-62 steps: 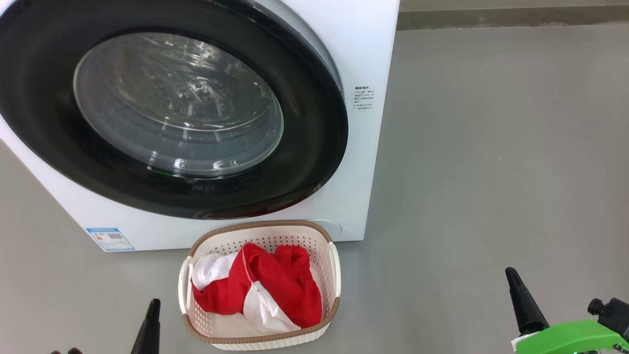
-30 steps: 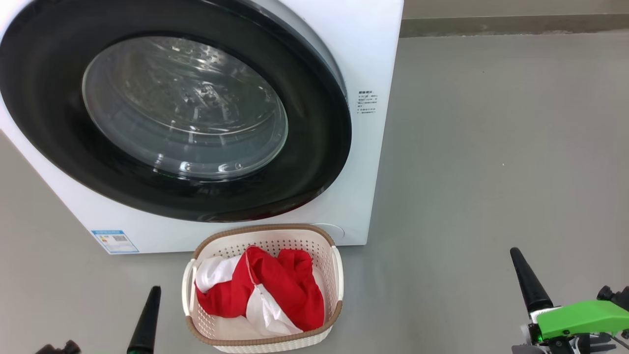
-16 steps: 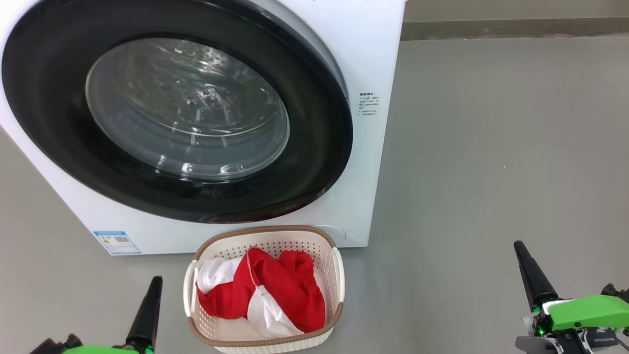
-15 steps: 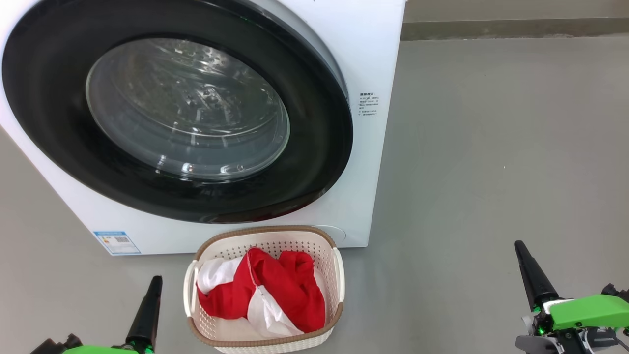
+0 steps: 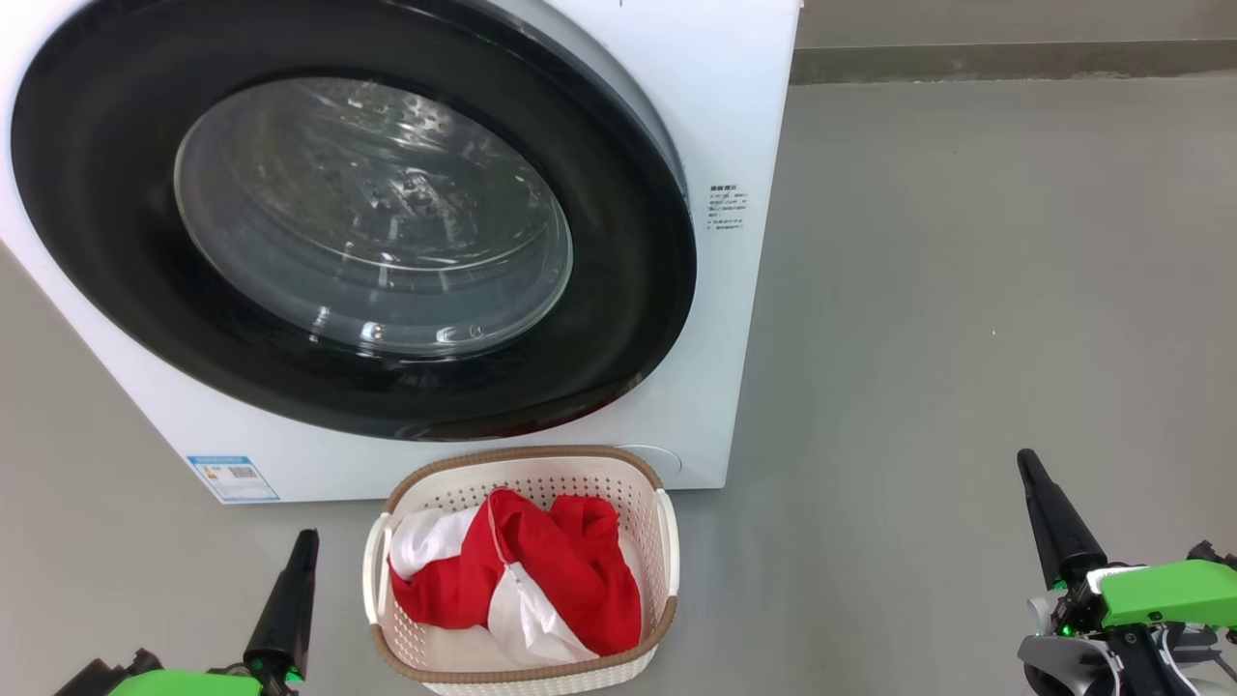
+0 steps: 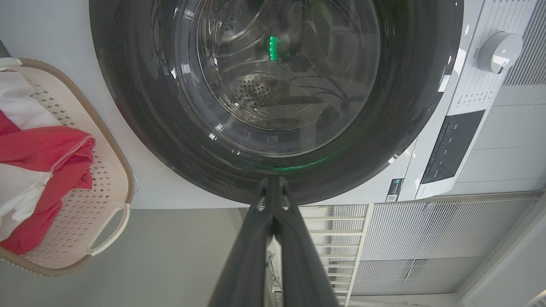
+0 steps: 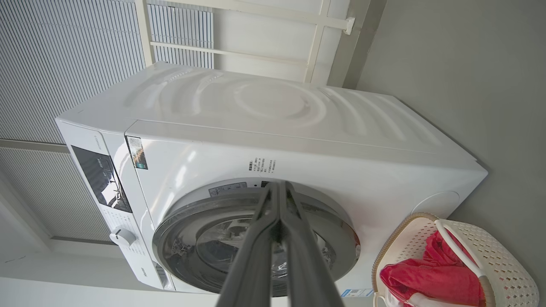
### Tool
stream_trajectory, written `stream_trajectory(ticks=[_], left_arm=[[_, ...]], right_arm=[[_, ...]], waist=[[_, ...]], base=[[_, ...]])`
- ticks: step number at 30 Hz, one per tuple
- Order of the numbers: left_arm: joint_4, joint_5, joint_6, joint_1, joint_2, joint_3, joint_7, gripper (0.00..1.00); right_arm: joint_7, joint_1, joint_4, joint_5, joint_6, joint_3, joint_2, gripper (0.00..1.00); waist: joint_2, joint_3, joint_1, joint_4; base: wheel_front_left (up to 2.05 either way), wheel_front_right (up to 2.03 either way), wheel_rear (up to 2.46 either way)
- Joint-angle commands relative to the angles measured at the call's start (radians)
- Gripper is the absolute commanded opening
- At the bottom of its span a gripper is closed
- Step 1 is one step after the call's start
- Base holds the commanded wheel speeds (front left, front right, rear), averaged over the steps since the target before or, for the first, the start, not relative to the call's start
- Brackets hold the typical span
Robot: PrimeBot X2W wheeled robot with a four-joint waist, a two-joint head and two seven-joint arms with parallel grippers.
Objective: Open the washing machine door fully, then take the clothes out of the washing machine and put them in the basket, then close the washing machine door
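Note:
The washing machine [image 5: 739,106] is a big white box; its door [image 5: 618,290], with a black rim and a clear glass bowl, lies closed against the front. Just in front stands the cream basket [image 5: 527,456], with the red and white clothes [image 5: 556,570] heaped in it. My left gripper [image 5: 308,535] is shut and empty, low at the basket's left. Far to the right over the floor, my right gripper [image 5: 1024,456] is shut and empty too. The left wrist view has the shut left gripper [image 6: 273,181] pointing at the door [image 6: 140,106], basket [image 6: 111,170] beside. The right wrist view has the right gripper [image 7: 278,184] pointing at the washing machine [image 7: 277,115].
Grey floor [image 5: 966,290] spreads wide to the machine's right, ending at a dark skirting strip [image 5: 1015,60]. A control panel with a round knob [image 6: 499,51] sits on the machine's front. White slatted panels and a rail frame [image 6: 405,238] stand beside the machine.
Both grippers have come up a little into the head view, still shut. The camera has shifted slightly. Door, basket and clothes have stayed as they were.

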Motion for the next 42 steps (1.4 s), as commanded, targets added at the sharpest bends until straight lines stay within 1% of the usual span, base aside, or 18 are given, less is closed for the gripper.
stream_trajectory(ticks=[1,42], left_arm=[[-0.02,-0.011,0.0,-0.038,0.009,0.036,0.009,0.0],[-0.02,-0.007,0.0,-0.039,0.006,0.041,0.012,0.0]], right_arm=[[0.004,-0.04,-0.029,0.009,-0.001,0.018,-0.009,0.0],[0.013,-0.041,-0.028,0.0,-0.001,0.007,-0.001,0.0]], waist=[[0.0,0.0,0.0,0.0],[0.0,0.0,0.0,0.0]], base=[[0.0,0.0,0.0],[0.0,0.0,0.0]])
